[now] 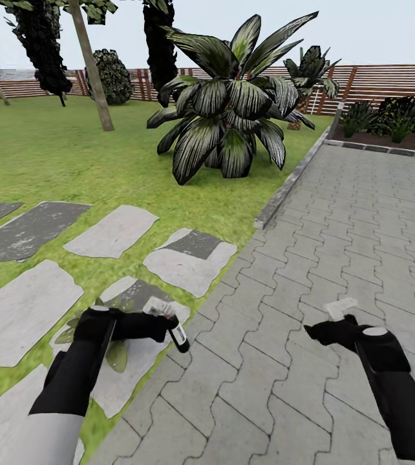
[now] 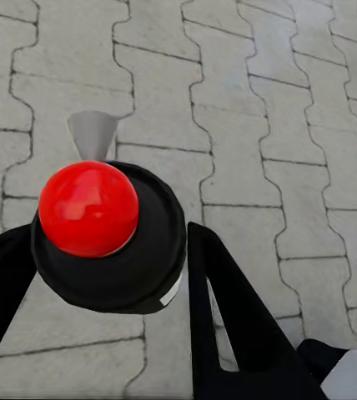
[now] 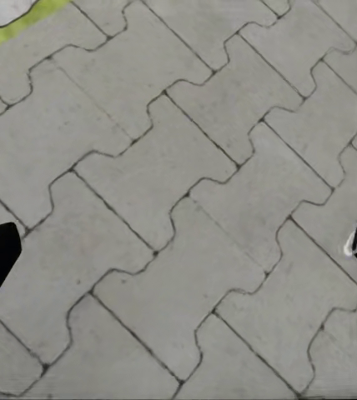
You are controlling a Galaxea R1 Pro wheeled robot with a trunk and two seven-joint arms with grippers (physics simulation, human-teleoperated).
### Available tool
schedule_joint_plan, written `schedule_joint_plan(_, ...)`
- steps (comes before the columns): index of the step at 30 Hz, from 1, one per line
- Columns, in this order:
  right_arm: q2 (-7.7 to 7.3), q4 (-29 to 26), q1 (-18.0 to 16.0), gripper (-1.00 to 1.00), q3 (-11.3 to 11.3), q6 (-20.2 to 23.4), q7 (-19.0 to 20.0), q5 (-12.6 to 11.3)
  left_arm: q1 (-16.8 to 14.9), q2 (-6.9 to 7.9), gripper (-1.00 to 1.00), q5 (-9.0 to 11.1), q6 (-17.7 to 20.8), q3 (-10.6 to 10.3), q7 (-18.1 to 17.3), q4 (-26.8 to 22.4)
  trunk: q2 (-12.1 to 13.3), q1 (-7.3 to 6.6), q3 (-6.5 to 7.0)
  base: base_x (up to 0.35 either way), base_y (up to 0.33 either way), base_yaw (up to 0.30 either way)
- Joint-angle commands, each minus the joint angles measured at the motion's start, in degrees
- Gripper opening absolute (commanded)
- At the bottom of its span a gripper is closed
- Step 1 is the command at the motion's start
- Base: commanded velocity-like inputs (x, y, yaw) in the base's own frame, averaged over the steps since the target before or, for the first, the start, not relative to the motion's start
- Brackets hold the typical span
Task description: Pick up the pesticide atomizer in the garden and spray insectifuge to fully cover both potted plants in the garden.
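The left gripper (image 1: 169, 323) is clenched around the pesticide atomizer (image 2: 108, 237), held over the edge where the grey paving (image 1: 337, 258) meets the stepping stones (image 1: 20, 310). The right gripper (image 1: 320, 332) hangs released above the paving. Beyond, a big palm (image 1: 233, 103) stands on the lawn (image 1: 52, 161).

Your left arm (image 1: 72, 381), matte black forearm above a pale grey upper sleeve, your right arm (image 1: 395, 381) black with a small white disc, slim tapered black fingers (image 2: 228, 325), white patch beside them.
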Motion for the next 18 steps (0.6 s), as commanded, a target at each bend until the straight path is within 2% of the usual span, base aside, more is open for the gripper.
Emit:
schedule_joint_plan(1,0.87,0.0,0.0,1.0,0.0,0.1,-1.6,0.6,0.1,-0.03,-1.0,-0.5,0.8,0.4,-0.6,-0.3,0.0,-0.01,-0.05,0.0,0.0,0.0)
schedule_joint_plan(2,2.41,0.2,0.0,1.0,0.0,0.0,-4.8,0.4,0.7,0.09,-1.0,-0.5,1.7,1.2,-0.5,-0.9,0.0,-0.01,-0.05,0.0,0.0,0.0)
schedule_joint_plan(4,4.28,0.4,0.1,1.0,-0.1,0.1,-7.6,0.1,1.5,0.67,-1.0,-0.8,2.8,2.7,-0.4,-2.6,0.0,-0.01,-0.05,0.0,0.0,0.0)
schedule_joint_plan(5,5.33,0.5,0.1,1.0,-0.3,0.1,-9.1,0.0,2.0,1.28,-1.0,-1.9,4.1,4.3,-0.3,-4.0,0.0,-0.01,-0.05,0.0,0.0,0.0)
schedule_joint_plan(6,5.87,0.4,0.2,1.0,-0.6,0.1,-9.7,-0.1,2.2,1.61,-1.0,-3.9,5.2,6.0,-0.2,-4.8,0.0,-0.01,-0.05,0.0,0.0,0.0)
schedule_joint_plan(8,6.09,0.4,0.2,1.0,-0.7,0.2,-10.0,-0.1,2.3,1.71,-1.0,-5.6,5.6,7.1,-0.2,-5.1,0.0,-0.01,-0.05,0.0,0.0,0.0)
schedule_joint_plan(9,6.28,0.5,0.3,1.0,-0.8,0.3,-10.1,-0.1,2.4,1.73,-1.0,-7.5,5.8,8.1,-0.1,-5.2,0.0,-0.01,-0.05,0.0,0.0,0.0)
schedule_joint_plan(12,6.74,0.5,0.3,1.0,-0.8,0.3,-10.3,-0.4,2.4,1.48,-1.0,-11.2,6.1,10.2,0.5,-5.4,0.0,-0.01,-0.05,0.0,0.0,0.0)
schedule_joint_plan(13,7.28,0.5,0.3,1.0,-0.8,0.4,-10.4,-0.6,2.4,1.38,-1.0,-12.7,6.2,11.4,1.0,-5.5,0.0,-0.01,-0.05,0.0,0.0,0.0)
schedule_joint_plan(15,8.63,0.5,0.3,1.0,-0.8,0.4,-10.4,-0.7,2.4,1.29,-1.0,-14.0,6.4,13.6,1.4,-5.5,0.0,-0.01,-0.05,0.0,0.0,0.0)
schedule_joint_plan(18,9.88,0.4,0.3,1.0,-0.8,0.5,-10.4,-0.5,2.4,1.35,-1.0,-14.8,6.4,15.8,1.7,-5.5,0.0,-0.01,-0.05,0.0,0.0,0.0)
